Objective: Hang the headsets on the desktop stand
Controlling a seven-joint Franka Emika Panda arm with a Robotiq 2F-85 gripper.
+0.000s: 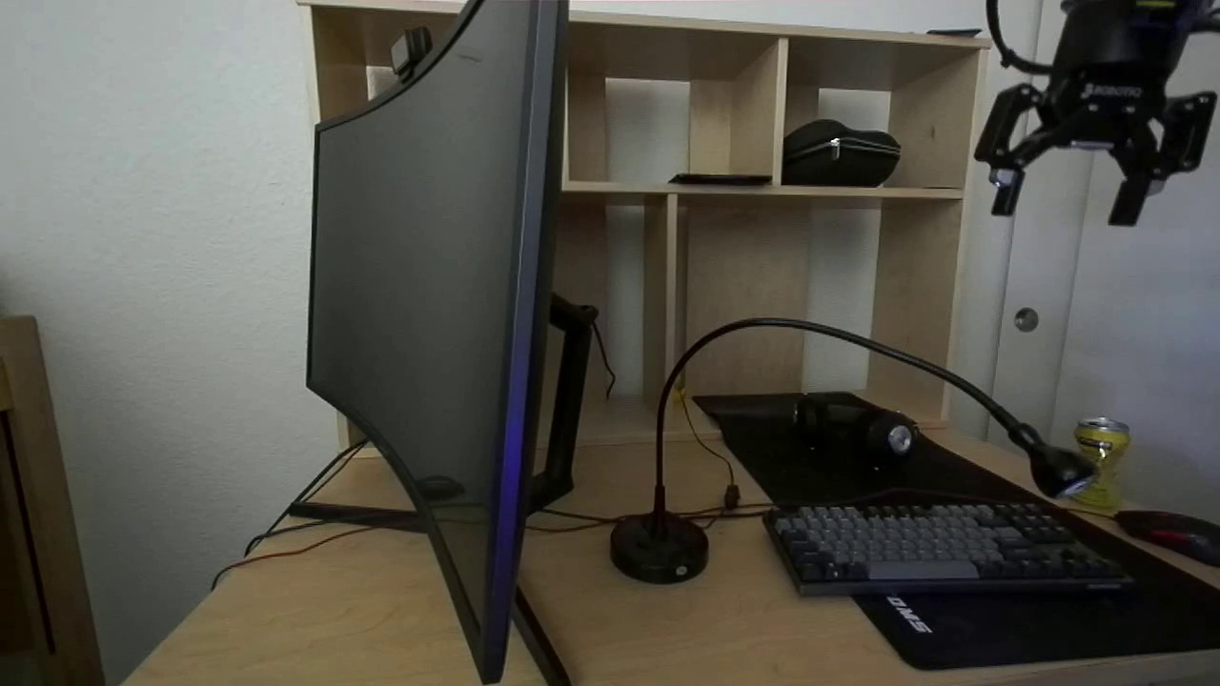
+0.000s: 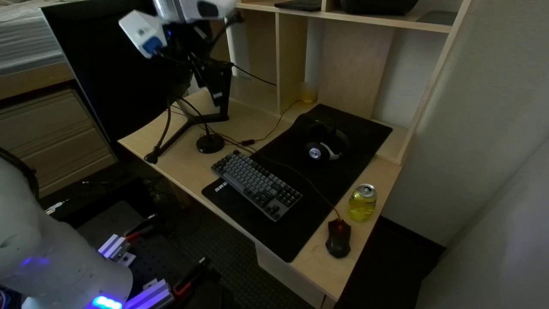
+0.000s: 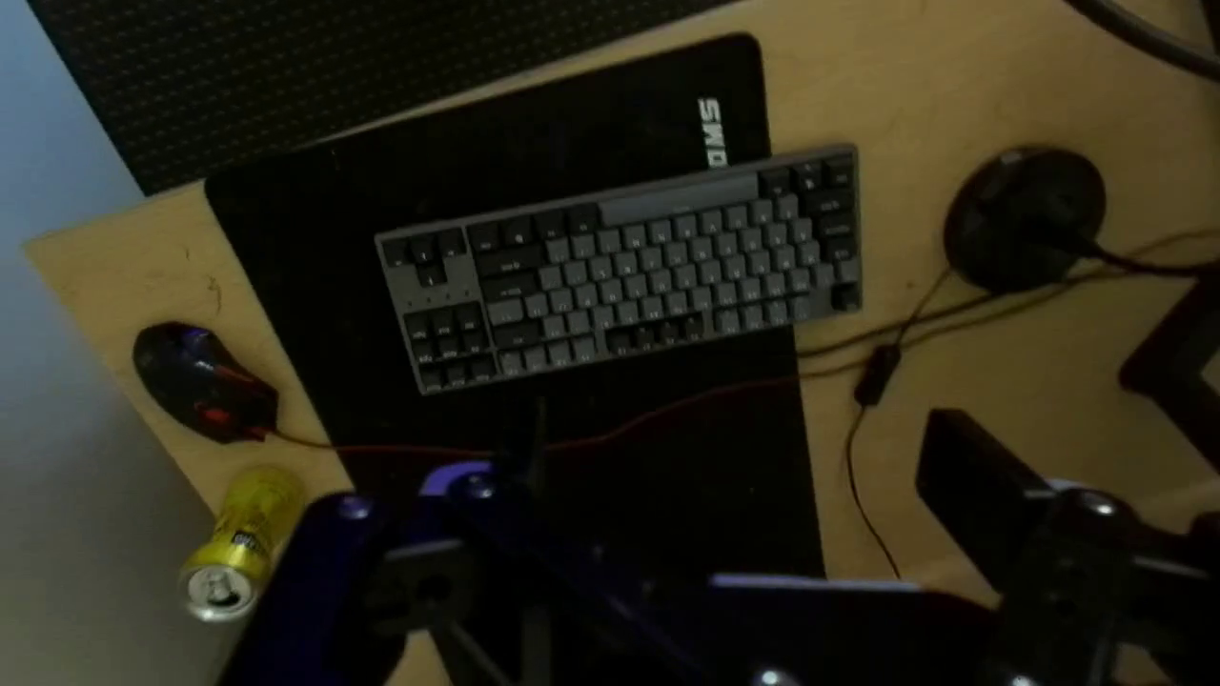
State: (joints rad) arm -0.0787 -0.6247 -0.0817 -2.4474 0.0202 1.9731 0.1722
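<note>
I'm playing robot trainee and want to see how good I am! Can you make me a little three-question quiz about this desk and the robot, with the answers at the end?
1. Pick one: where is the headset?
a) hanging from the gooseneck lamp
b) lying on the desk mat
c) inside the shelf unit

2. True or false: the gripper is open and holds nothing.

3. Fill in the blank: right beside the yellow drink can is the computer ____.

Key:
1. b
2. True
3. mouse
</note>
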